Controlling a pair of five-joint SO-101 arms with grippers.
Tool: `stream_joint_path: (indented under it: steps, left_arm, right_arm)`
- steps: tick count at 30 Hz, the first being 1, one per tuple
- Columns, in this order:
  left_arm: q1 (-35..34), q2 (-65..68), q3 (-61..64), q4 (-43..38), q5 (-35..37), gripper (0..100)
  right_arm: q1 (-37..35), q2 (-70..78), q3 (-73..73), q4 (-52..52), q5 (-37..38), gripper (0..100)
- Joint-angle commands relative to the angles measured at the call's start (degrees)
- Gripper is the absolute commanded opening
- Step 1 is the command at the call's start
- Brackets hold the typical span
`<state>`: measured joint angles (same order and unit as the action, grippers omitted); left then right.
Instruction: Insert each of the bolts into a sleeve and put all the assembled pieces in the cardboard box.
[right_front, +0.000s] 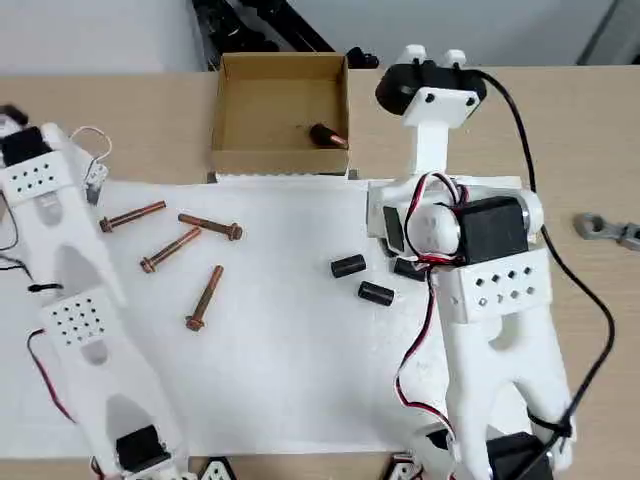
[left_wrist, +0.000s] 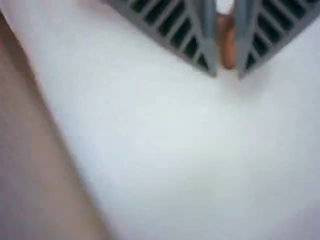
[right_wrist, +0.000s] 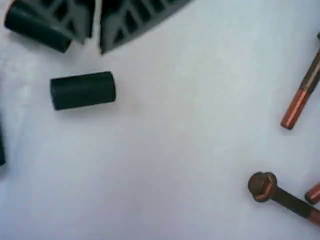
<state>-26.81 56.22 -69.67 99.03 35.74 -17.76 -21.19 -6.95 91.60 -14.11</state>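
entry 1, right gripper (right_wrist: 96, 44): we log its jaws drawn to a thin slit, with nothing between them. the nearest sleeve (right_wrist: 37, 30) lies just beside one jaw's outer face, not in the slit; we cannot tell whether they touch. in the high view this sleeve's long axis runs about 9-to-3. it sits at 9 o'clock of the right arm (right_front: 495, 290), which is folded high over the white sheet (right_front: 290, 380). we judge the jaws must open and shift sideways to straddle it.

entry 2, second sleeve (right_front: 348, 266): loose, near the first at its 10 o'clock, on much the same axis.

entry 3, left gripper (left_wrist: 227, 75): jaws nearly together on a copper piece, which we take for the leftmost bolt (right_front: 135, 215). its axis runs 8-to-2, head toward the left arm (right_front: 75, 320), the nearer arm for every bolt.

entry 4, other bolts (right_front: 204, 298): three, loose, at 3 to 4 o'clock of the leftmost.

entry 5, cardboard box (right_front: 215, 110): at the sheet's 12 o'clock edge, with one assembled piece (right_front: 328, 136) inside.
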Motion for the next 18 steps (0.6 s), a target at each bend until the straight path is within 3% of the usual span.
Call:
stream_joint_path:
  steps: [1,6,10,18]
  left_arm:
    - [1.9,-0.8,-6.5,1.4,-17.6,6]
    - [4.8,-0.8,-8.7,1.5,-43.7,9]
    - [3.6,-0.8,-8.6,1.6,-59.2,9]
    - [0.1,-0.8,-3.8,1.5,-81.9,9]
  right_arm:
    - [-0.2,-2.1,-0.2,-0.1,-0.7,0.5]
    - [-0.2,-2.1,-0.2,0.0,-0.7,0.5]
    - [-0.3,-2.1,0.9,-0.1,-0.7,0.5]
    - [-0.5,-2.2,4.2,-0.7,-0.8,0.5]
